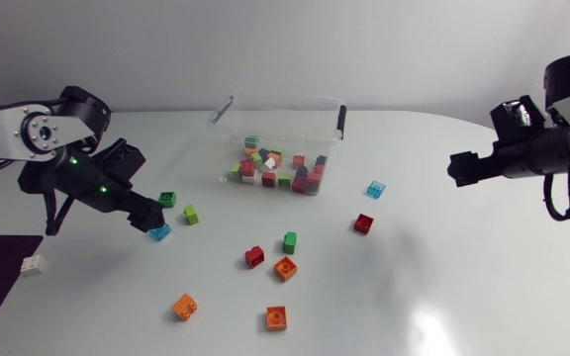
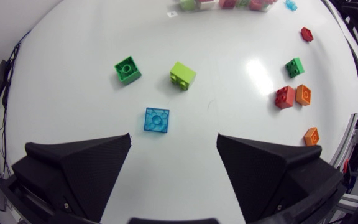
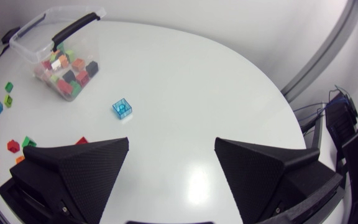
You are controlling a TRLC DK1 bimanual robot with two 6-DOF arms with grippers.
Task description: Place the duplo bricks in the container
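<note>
Our left tool (image 2: 173, 140) hangs spread, the blue brick (image 2: 156, 119) just ahead. We judge it light, rigid and slick, so pinch its flat sides. Our right tool (image 3: 171, 144) is spread too.

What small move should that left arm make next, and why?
Probably lower the left hand over the clear blue brick so it sits between the fingers. The hand is open and empty, and that brick lies flat on the table just ahead of the gap.
</note>
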